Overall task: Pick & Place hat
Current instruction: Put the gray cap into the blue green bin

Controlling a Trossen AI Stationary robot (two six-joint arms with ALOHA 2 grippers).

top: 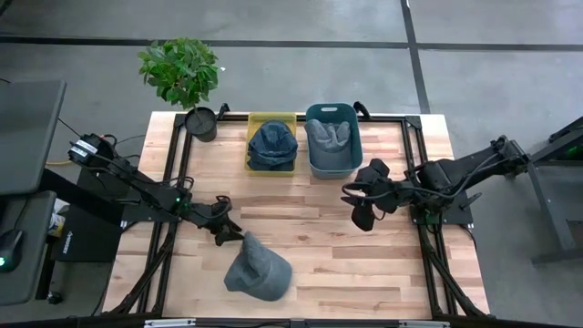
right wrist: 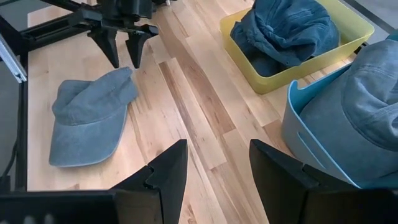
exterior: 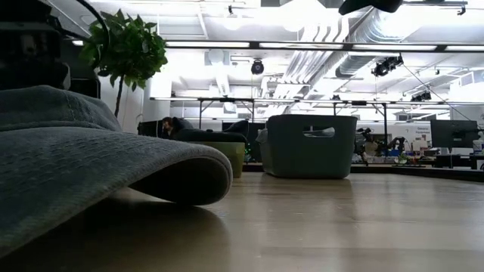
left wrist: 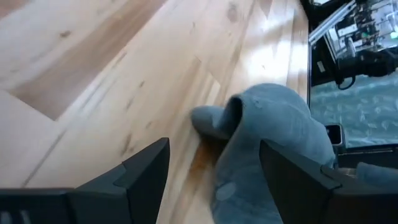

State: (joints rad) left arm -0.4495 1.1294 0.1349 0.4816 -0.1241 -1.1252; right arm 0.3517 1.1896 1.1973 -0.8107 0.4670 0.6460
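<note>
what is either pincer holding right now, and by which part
Nothing is held. The left pincer stands open just above the grey cap on the table; the right pincer hangs open and empty.

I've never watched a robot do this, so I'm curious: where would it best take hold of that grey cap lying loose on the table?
Probably the raised crown edge of the grey cap nearest the left gripper, coming from above. The fabric stands up there in a fold, giving the open fingers something to pinch, whereas the brim lies flatter.
</note>
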